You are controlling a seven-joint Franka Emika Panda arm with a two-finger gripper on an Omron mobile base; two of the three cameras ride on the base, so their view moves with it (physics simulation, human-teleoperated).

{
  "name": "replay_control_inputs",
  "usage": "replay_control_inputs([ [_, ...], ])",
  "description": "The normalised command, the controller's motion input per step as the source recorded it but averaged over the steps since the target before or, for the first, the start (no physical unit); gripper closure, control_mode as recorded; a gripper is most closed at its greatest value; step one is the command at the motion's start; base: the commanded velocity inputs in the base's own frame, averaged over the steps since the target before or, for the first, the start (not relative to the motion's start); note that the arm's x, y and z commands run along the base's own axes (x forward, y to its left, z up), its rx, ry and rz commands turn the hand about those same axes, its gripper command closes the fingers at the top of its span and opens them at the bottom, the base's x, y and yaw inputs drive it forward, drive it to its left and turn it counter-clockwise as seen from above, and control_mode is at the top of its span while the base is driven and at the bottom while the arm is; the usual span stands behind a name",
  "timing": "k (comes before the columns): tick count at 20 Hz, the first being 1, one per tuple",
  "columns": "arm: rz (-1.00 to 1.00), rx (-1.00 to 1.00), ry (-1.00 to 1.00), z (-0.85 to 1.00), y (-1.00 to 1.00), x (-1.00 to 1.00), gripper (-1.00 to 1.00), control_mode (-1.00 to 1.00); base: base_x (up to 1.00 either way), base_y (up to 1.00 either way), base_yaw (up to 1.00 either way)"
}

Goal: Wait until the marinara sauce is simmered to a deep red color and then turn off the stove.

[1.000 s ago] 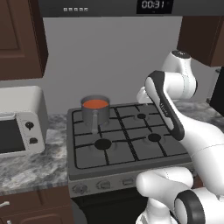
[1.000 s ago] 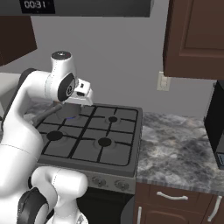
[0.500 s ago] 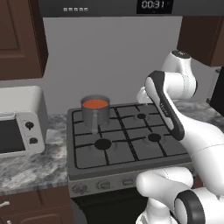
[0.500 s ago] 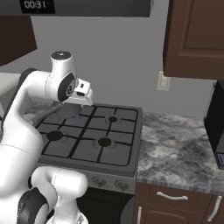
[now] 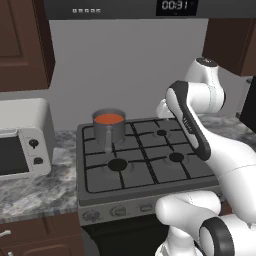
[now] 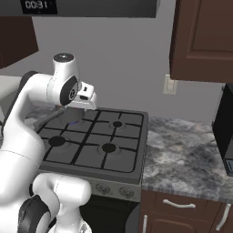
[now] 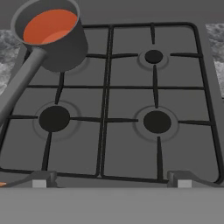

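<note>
Knobs: closest to us, a row of small grey dials along the stove's front edge, below the grates.
Claw: we're looking down it from the hand view, and its two fingertips stand wide apart at the bottom of the picture with nothing between them, so it's open and holds nothing.
Stove: we've got the wide grey range spread out under the claw, black grates and three round burners in sight.
Pot: grey saucepan on the back left burner, its long handle running toward the front of the range.
Marinara sauce: there it is in the pot, a flat orange-red round, sitting at the upper left of the hand view, well apart from the claw and beyond the near burners.
Toaster oven: white, on the counter left of the stove.
Clock: up above the range, reading 00:31.
</note>
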Motion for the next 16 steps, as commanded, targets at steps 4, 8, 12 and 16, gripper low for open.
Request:
replay_control_inputs([
  [4, 0.00, 0.00, 0.00, 0.00, 0.00, 0.00, -1.00, -1.00, 0.00, 0.00, 0.00],
  [8, 0.00, 0.00, 0.00, 0.00, 0.00, 0.00, -1.00, -1.00, 0.00, 0.00, 0.00],
  [12, 0.00, 0.00, 0.00, 0.00, 0.00, 0.00, -1.00, -1.00, 0.00, 0.00, 0.00],
  [16, 0.00, 0.00, 0.00, 0.00, 0.00, 0.00, -1.00, -1.00, 0.00, 0.00, 0.00],
])
